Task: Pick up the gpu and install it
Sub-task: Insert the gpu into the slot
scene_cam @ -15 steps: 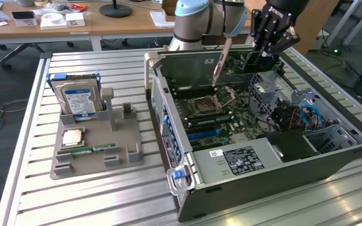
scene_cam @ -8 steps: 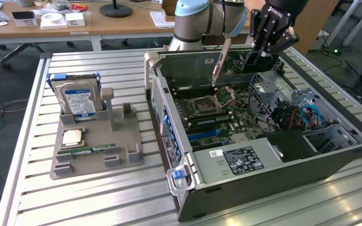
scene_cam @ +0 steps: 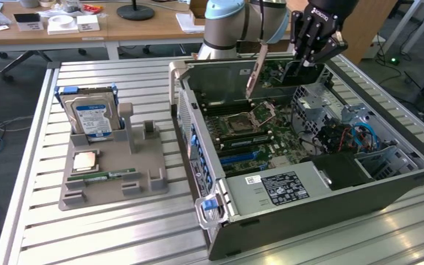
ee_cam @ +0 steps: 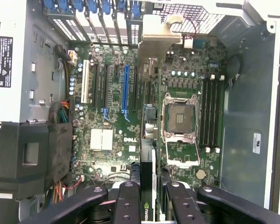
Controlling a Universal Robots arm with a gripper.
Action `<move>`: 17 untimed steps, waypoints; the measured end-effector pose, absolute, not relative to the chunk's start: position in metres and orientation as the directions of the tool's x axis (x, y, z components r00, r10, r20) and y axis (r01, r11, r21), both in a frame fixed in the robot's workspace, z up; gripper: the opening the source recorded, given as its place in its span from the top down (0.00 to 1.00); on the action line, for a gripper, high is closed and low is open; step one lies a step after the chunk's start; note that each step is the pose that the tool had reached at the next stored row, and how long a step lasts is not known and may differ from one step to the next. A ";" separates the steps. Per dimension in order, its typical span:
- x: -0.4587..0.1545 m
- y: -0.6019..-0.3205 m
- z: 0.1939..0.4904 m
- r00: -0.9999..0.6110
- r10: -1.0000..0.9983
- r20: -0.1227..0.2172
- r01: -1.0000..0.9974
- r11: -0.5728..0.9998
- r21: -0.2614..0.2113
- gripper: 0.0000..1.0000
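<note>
My gripper (scene_cam: 309, 58) hangs over the far end of the open computer case (scene_cam: 330, 190), shut on the gpu (scene_cam: 300, 74). The card is dark and thin and stands on edge above the motherboard (scene_cam: 260, 130). Its silver bracket (scene_cam: 255, 72) slants down toward the case's back wall. In the wrist view the gpu (ee_cam: 148, 158) runs edge-on from between my black fingers (ee_cam: 126, 200) out to the bracket (ee_cam: 157, 37), above the board between the blue slot (ee_cam: 126, 88) and the processor socket (ee_cam: 181, 116).
A grey stand (scene_cam: 112, 182) left of the case holds a blue-labelled hard drive (scene_cam: 90, 118), a processor chip (scene_cam: 85, 160) and a green memory stick (scene_cam: 112, 176). Cables and a drive cage (scene_cam: 344, 132) crowd the case's right side. Desks stand behind.
</note>
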State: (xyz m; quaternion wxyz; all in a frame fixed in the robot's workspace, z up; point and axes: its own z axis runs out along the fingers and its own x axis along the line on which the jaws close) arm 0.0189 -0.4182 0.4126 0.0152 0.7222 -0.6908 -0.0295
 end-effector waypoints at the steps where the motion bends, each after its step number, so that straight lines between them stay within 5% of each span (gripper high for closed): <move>1: 0.018 -0.418 0.413 0.044 -0.999 -0.022 -0.997 -0.045 0.063 0.74; 17: 0.017 -0.418 0.404 0.044 -0.999 -0.022 -0.997 -0.045 0.063 0.74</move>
